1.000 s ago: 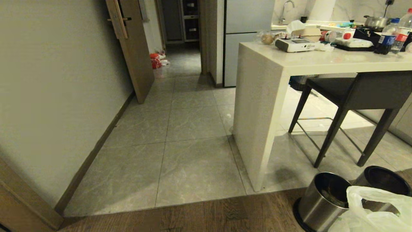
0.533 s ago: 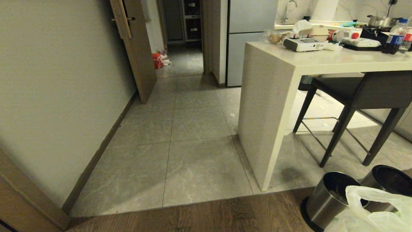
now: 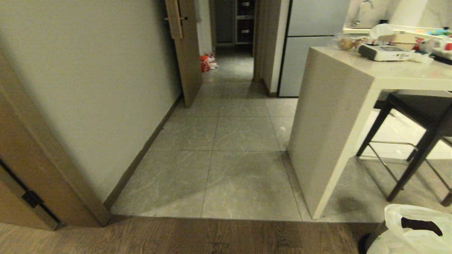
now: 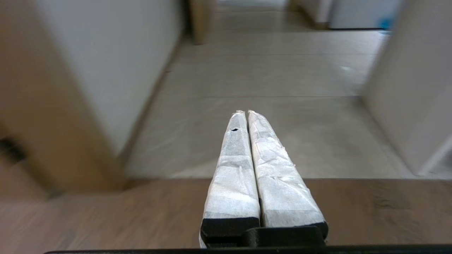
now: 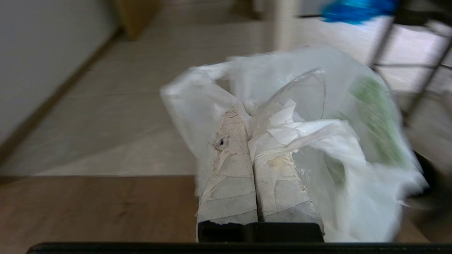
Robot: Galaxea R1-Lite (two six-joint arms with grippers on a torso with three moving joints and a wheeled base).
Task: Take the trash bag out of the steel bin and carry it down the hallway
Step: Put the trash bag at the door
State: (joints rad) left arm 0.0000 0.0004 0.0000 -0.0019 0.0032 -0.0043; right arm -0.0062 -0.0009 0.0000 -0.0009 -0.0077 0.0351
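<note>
Head view: the trash bag (image 3: 411,231) shows at the lower right, nearer the camera than the foot of the white counter (image 3: 330,141), its handle loop open over a dark gap. A dark curved edge beside the bag, on the wood floor, may be the steel bin; it cannot be told for sure. The hallway (image 3: 233,116) runs ahead past the counter, grey tiles between a cream wall and wooden door (image 3: 187,53) on the left and the counter on the right. A dark stool (image 3: 420,116) stands under the counter.

Left wrist view: the left gripper (image 4: 243,114) has its taped fingers pressed together, holding nothing, above the wood floor.

Right wrist view: the right gripper (image 5: 242,116) is clamped on the trash bag (image 5: 317,123), plastic bunched around its fingers, green showing through.
</note>
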